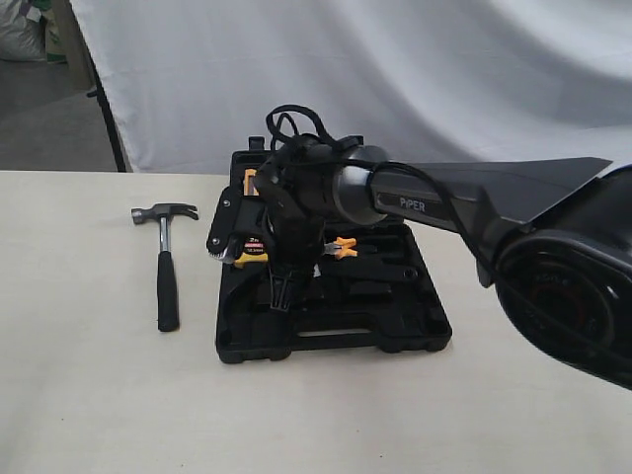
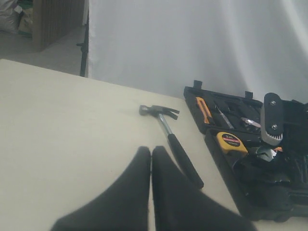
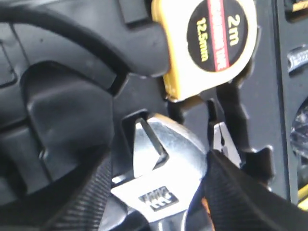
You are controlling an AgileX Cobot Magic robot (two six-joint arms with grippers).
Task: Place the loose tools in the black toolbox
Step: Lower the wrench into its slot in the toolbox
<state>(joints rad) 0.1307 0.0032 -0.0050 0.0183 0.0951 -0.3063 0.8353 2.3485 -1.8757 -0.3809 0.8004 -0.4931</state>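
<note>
Right wrist view: adjustable wrench (image 3: 168, 192) is held in right gripper (image 3: 161, 161), yellow tape measure (image 3: 211, 43) just ahead; left gripper (image 2: 151, 150) is closed, empty.

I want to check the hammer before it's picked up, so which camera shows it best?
The exterior view: the claw hammer lies whole and unblocked on the table. The left wrist view also shows it whole, at a slant. The right wrist view misses it.

- A creased white cloth backdrop (image 1: 395, 69) hangs behind the flat pale cream bench (image 1: 99, 395).
- A thin black stand pole (image 1: 109, 128) leans at the cloth's left edge.
- Beyond it lie grey floor (image 1: 49, 118), a brown slatted wooden panel (image 2: 53, 21) and a white sack (image 1: 20, 30).
- The light is soft and even.
</note>
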